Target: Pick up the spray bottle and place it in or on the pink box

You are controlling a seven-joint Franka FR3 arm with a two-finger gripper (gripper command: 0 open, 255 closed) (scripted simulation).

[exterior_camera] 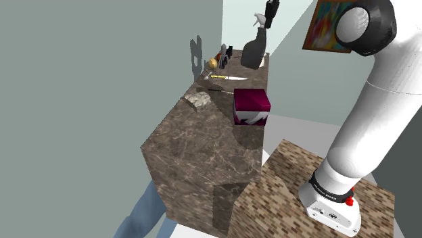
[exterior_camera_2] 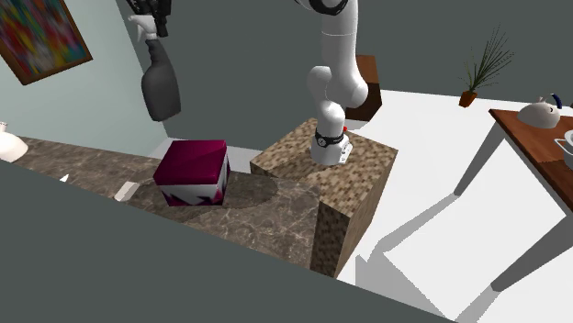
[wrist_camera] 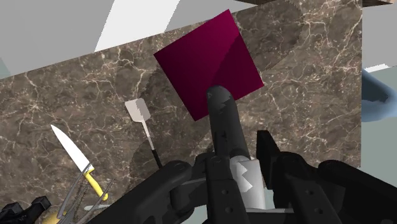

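Dark grey spray bottle [exterior_camera: 253,51]; magenta box [exterior_camera: 251,101] with white marks on its side; brown, pale-veined marble desk [exterior_camera: 196,152]; yellow-handled knife [wrist_camera: 77,159]; tan speckled stand [exterior_camera: 284,179].

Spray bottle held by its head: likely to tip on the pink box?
Looks rigid: the spray bottle hangs from the tool without sagging. Tall, narrow-necked, wider at the base, so probably apt to tip if released tilted onto the pink box's flat top. Its smooth dark body may be slippery.
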